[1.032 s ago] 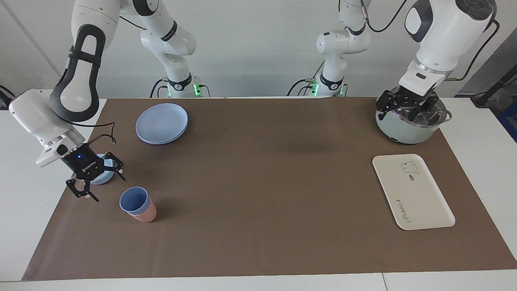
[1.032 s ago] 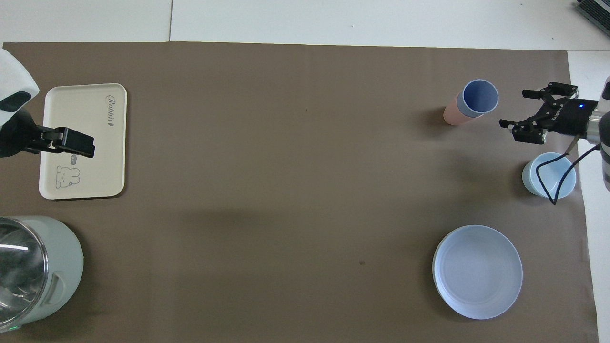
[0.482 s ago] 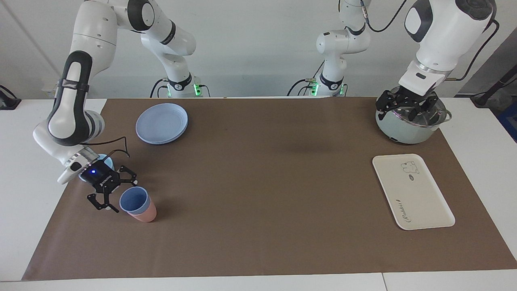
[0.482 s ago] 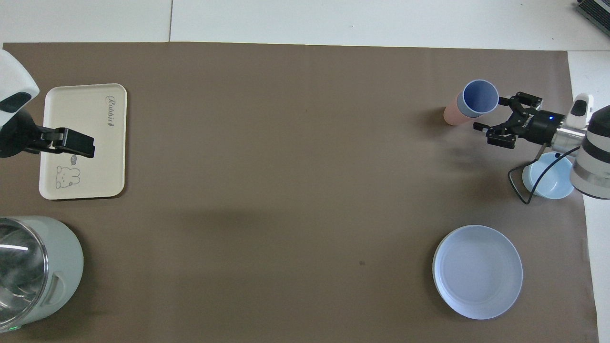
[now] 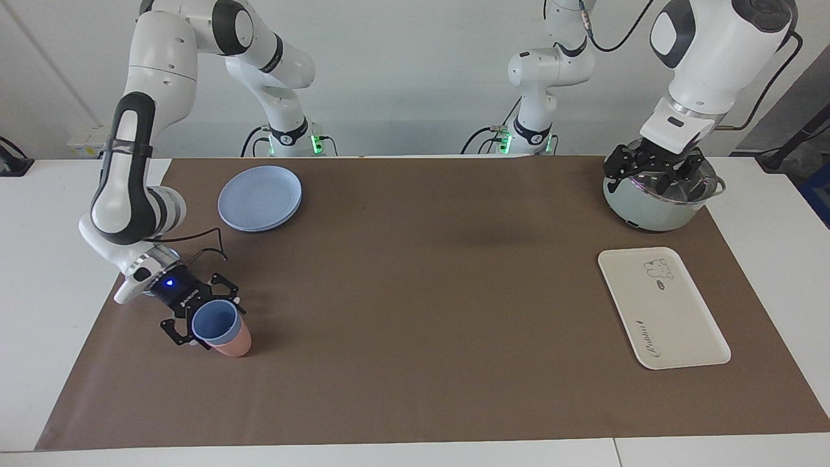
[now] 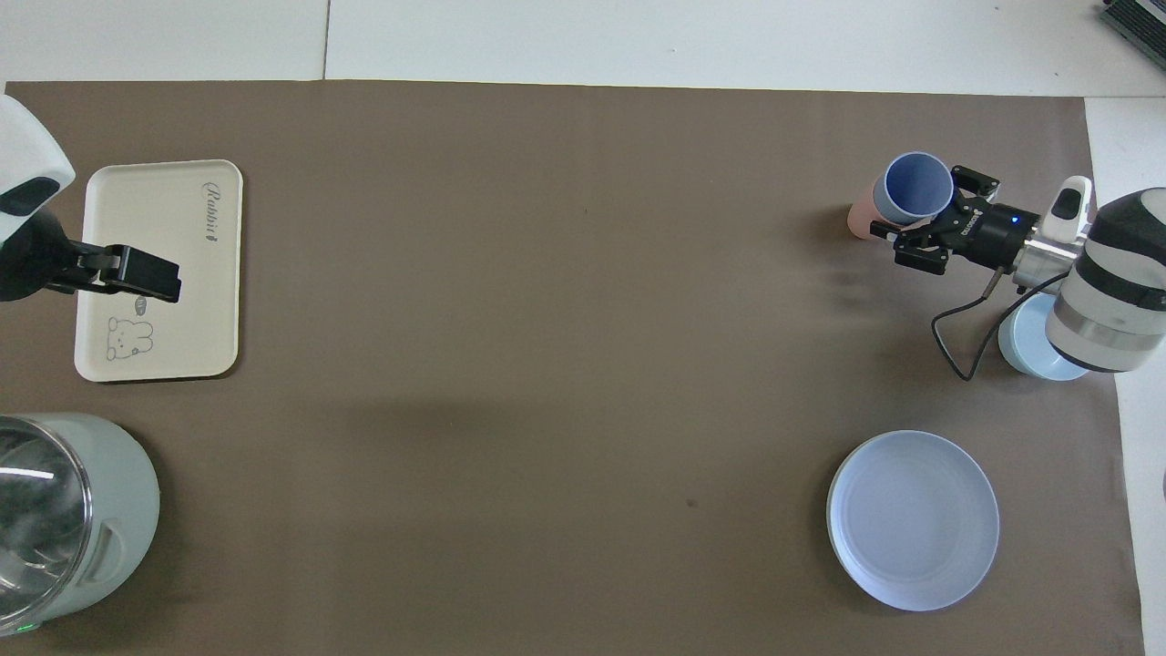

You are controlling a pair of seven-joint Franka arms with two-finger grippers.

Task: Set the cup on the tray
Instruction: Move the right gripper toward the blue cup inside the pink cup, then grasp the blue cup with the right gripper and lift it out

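The periwinkle-blue cup [image 5: 216, 322] [image 6: 918, 185] sits nested in a salmon-pink cup [image 5: 235, 344] [image 6: 859, 220], both upright, toward the right arm's end of the table. My right gripper [image 5: 206, 316] [image 6: 934, 217] is low at the cup and open, one finger on each side of it. I cannot tell whether the fingers touch it. The cream-white tray [image 5: 661, 324] [image 6: 219, 273] lies bare toward the left arm's end. My left gripper [image 5: 653, 175] [image 6: 168, 282] waits open high up by the tray.
A pale green pot [image 5: 648, 211] [image 6: 82, 510] stands nearer to the robots than the tray. A round blue plate [image 5: 259, 198] [image 6: 913, 519] and a light-blue bowl [image 6: 1029, 353] lie nearer to the robots than the cups. The bowl is partly under the right arm.
My right gripper has come down and moved from beside the bowl to the blue cup, so its open fingers now straddle it. The cups and the left arm have not moved.
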